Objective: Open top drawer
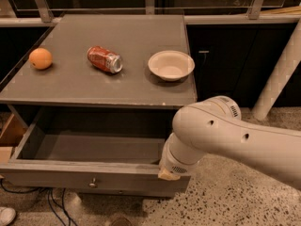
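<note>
**Top drawer stands open, gripper at its front right corner**

The wide grey top drawer (56, 175) is pulled far out from under the flat grey cabinet top (117, 32). Its inner floor and side walls can be seen. Its flat front faces the camera, and the small round metal knob (92, 183) sits at the middle of this front.

The thick white robot arm (225, 135) comes in from the right and bends down to the drawer. The gripper (168, 173) is at the right end of the drawer's front edge, touching the rim or just beside it. The arm hides most of it, so I cannot tell whether it is released or clenched.

On the cabinet top a round orange fruit (40, 58) lies at the left. A red drink can (104, 59) lies on its side in the middle. A cream shallow bowl (171, 65) stands upright at the right. The three are well apart from each other.
</note>
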`<act>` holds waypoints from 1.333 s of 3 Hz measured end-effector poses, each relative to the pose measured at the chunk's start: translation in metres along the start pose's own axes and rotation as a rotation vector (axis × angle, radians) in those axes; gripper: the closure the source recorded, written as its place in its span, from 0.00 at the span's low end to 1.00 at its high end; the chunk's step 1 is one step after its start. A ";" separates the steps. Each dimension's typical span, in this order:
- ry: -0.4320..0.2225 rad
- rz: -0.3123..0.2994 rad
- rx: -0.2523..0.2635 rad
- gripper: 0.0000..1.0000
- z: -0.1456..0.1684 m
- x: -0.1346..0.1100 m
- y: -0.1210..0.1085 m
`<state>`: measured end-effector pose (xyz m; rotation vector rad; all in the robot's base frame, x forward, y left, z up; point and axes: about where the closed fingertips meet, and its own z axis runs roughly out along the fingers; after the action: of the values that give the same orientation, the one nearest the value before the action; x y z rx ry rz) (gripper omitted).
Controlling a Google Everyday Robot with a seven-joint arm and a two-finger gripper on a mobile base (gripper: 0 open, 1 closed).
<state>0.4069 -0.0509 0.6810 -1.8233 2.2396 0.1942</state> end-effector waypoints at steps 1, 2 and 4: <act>0.000 0.000 0.000 0.60 0.000 0.000 0.000; 0.000 0.000 0.000 0.37 0.000 0.000 0.000; 0.000 0.000 0.000 0.00 0.000 0.000 0.000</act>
<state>0.4069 -0.0509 0.6810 -1.8234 2.2395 0.1940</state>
